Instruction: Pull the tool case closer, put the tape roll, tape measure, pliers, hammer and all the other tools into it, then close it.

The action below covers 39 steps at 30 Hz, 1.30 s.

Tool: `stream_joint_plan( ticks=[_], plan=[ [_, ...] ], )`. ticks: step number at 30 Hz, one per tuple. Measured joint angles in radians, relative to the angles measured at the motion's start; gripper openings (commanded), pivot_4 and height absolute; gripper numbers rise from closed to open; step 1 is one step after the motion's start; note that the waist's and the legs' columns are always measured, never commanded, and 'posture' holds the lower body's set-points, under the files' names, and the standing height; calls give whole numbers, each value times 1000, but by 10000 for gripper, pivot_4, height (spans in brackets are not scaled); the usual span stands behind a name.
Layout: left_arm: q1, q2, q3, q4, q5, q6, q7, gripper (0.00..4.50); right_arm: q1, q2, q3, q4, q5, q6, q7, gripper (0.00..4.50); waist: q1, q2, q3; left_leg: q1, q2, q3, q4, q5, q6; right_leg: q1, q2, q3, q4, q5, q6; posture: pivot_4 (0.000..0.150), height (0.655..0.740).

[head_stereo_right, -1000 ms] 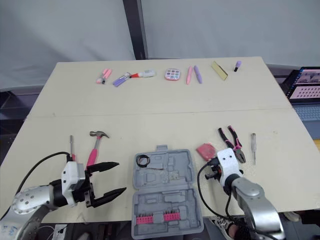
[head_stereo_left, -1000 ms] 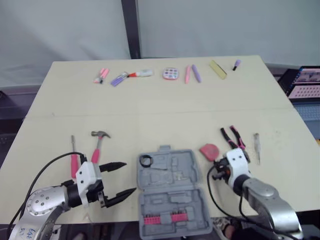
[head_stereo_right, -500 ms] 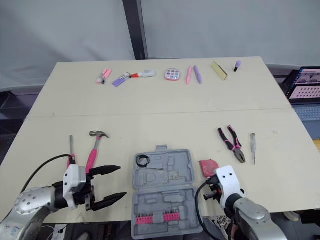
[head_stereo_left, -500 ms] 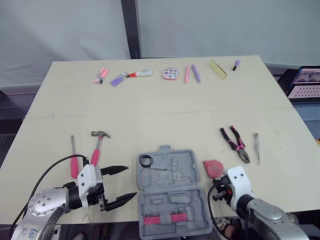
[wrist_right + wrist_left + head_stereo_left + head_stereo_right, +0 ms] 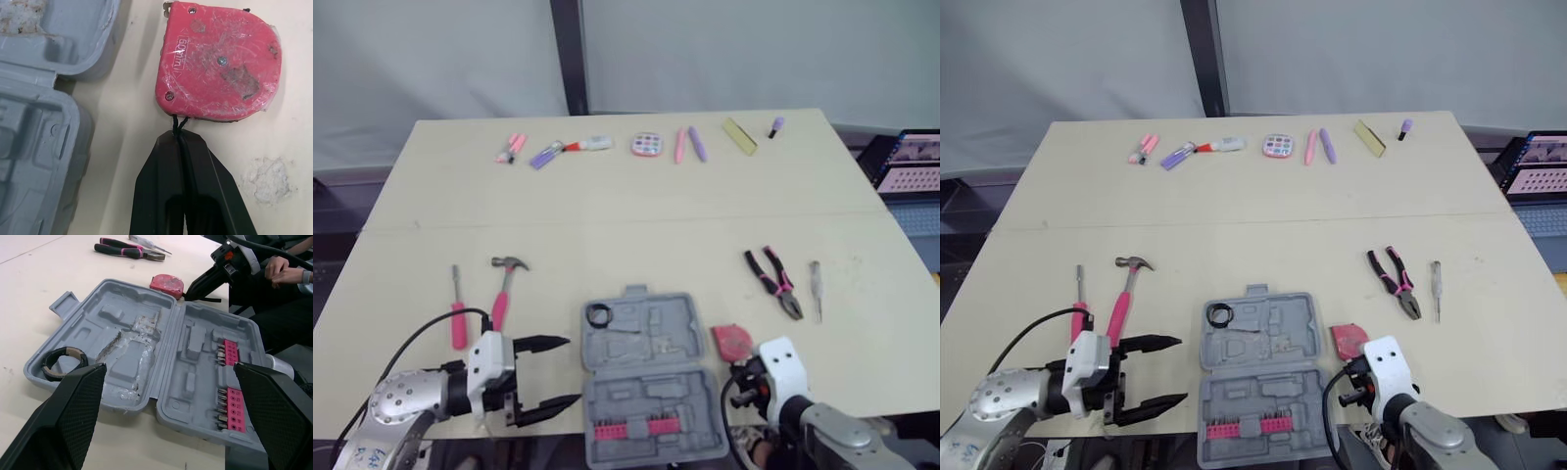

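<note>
At the near left of the table (image 5: 607,206), a pink screwdriver (image 5: 458,313) and hammer (image 5: 502,291) lie beyond the left gripper (image 5: 573,369), whose jaws stand wide apart. Right of it the grey tool case (image 5: 651,392) lies open, tape roll (image 5: 598,315) in its far-left pocket. Just beside its right edge rests the red tape measure (image 5: 217,63), rounded and scuffed, its black cord pinched between the closed jaws of the right gripper (image 5: 181,141). Pliers (image 5: 773,282) and a slim screwdriver (image 5: 817,289) lie farther right.

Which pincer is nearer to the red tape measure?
Right. The right pincer is at the tape measure, pinching its cord; the left pincer, open, is across the tool case.
</note>
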Motion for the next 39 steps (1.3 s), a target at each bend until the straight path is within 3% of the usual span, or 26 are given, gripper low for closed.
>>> stream_joint_plan(
  ticks=[39],
  plan=[
    [-21,-3,-44,43,39,-113,-8,45000,47,-9,-7,-64,71,90,0,631,0,0,0,0,1,0,0,0,0,1,0,0,-2,0,0,1500,7400]
  ],
)
